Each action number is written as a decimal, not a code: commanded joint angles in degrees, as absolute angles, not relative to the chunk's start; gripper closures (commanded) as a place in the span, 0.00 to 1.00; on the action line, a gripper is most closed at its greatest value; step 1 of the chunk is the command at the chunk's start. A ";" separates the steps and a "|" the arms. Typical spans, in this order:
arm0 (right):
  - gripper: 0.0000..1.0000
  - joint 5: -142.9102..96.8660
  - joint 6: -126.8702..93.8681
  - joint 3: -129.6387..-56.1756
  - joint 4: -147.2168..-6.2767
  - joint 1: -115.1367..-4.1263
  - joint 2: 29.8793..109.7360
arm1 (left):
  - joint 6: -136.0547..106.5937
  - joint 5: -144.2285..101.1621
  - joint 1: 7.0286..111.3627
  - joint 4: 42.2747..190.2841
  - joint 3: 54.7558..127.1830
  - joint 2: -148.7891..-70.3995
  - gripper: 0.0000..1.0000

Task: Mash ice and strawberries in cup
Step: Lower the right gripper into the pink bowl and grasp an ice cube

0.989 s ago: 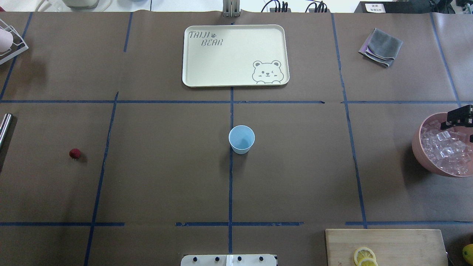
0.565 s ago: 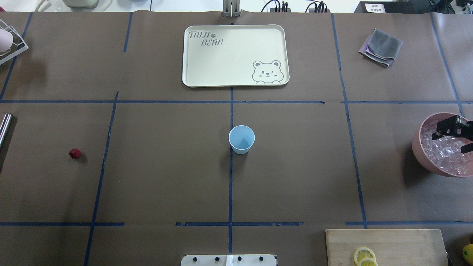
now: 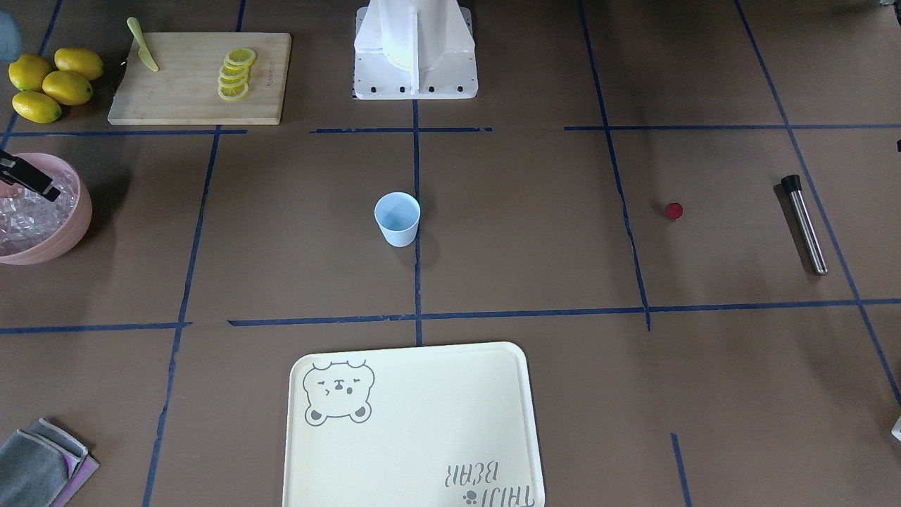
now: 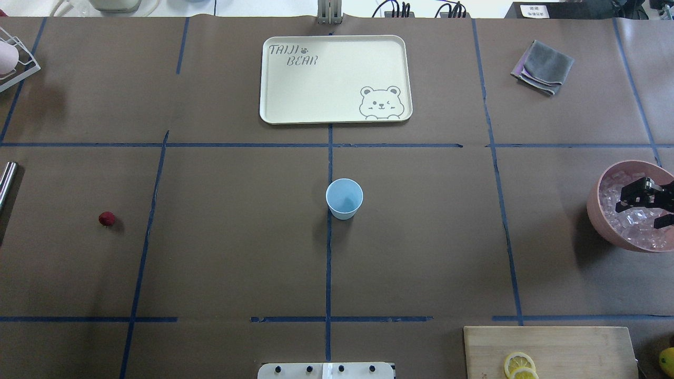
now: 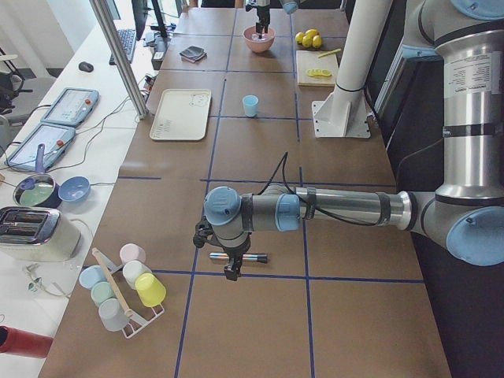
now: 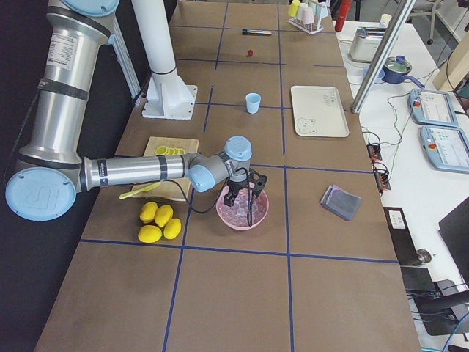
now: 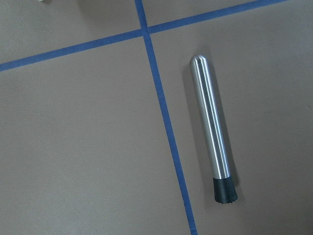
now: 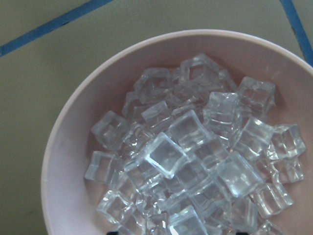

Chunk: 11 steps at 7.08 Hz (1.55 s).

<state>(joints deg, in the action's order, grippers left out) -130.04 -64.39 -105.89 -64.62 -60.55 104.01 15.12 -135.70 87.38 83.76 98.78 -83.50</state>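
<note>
- Nothing is in the light blue cup (image 4: 344,198) as far as I can see. It stands upright mid-table and its inside looks bare.
- The strawberry (image 4: 107,219) lies on the brown paper out on the robot's left, well apart from the cup.
- The ice cubes (image 8: 166,156) sit heaped in the pink bowl (image 4: 596,213) at the table's right edge.
- I'd say the job has barely begun. Fetching ice looks like the step in hand, and the berry and all the mashing are left to do.
- The right gripper (image 4: 641,210) hangs over the bowl, aimed down at the heap, with its jaws spread wide and nothing between them.
- Whether its tips touch the cubes, I cannot tell.
- The right arm reaches out low with its forearm near level and its wrist bent down over the bowl.
- The left arm stretches level over the table's far left end. The left gripper (image 5: 229,270) points down well above the steel muddler (image 7: 211,127), which lies flat.
- That gripper is wide open, though its wrist camera shows no fingers.
</note>
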 commanded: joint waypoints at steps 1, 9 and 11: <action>0.26 -129.03 -64.42 -105.73 -64.69 -60.38 104.15 | 15.12 -135.70 87.45 83.76 98.79 -83.50 0.00; 1.00 -129.37 -64.77 -107.74 -64.86 -60.64 104.59 | 15.12 -135.79 87.45 84.29 99.49 -83.14 0.00; 1.00 -129.55 -64.78 -114.66 -65.21 -60.91 104.77 | 15.12 -135.79 87.45 84.20 99.93 -83.06 0.00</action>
